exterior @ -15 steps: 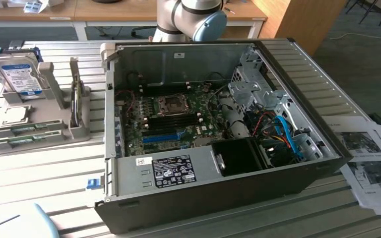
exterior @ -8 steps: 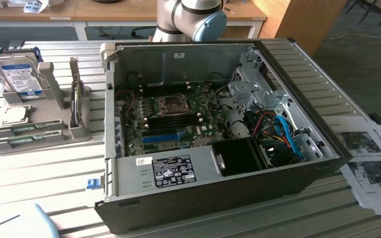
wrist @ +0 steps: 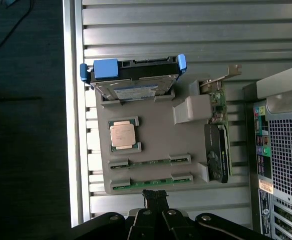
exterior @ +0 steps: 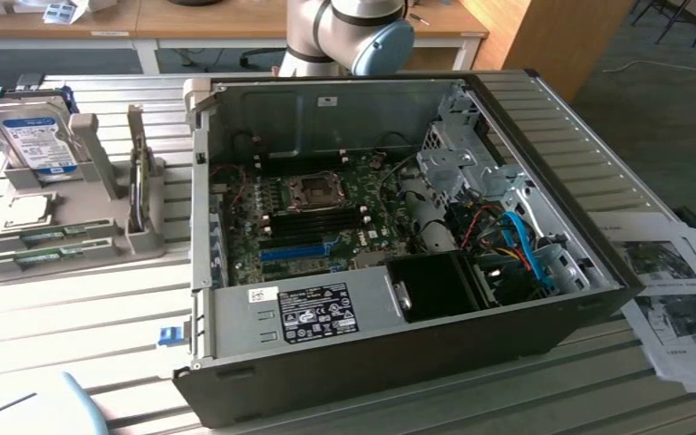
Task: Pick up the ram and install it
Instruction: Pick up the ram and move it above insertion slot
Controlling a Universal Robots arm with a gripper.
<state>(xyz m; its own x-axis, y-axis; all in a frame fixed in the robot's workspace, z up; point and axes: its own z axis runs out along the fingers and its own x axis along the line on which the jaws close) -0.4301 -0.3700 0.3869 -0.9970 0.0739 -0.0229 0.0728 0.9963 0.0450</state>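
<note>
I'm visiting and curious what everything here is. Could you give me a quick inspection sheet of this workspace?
Surface: slatted metal table.
Job's things: two ram sticks standing on edge in a grey holder; open computer case beside it.
Clutter: hard drive, processor chip and graphics card in the holder; papers by the case.
Grippers: gripper shut, empty, near the ram sticks.
Cables: blue and red cables inside the case.
Surroundings: wooden desks behind.

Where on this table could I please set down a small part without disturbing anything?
The bare slats bounded by the parts holder, the computer case and the pale blue object are free; so is the table corner between the case and the papers. The holder itself is crowded: hard drive, processor, ram sticks, graphics card.
</note>
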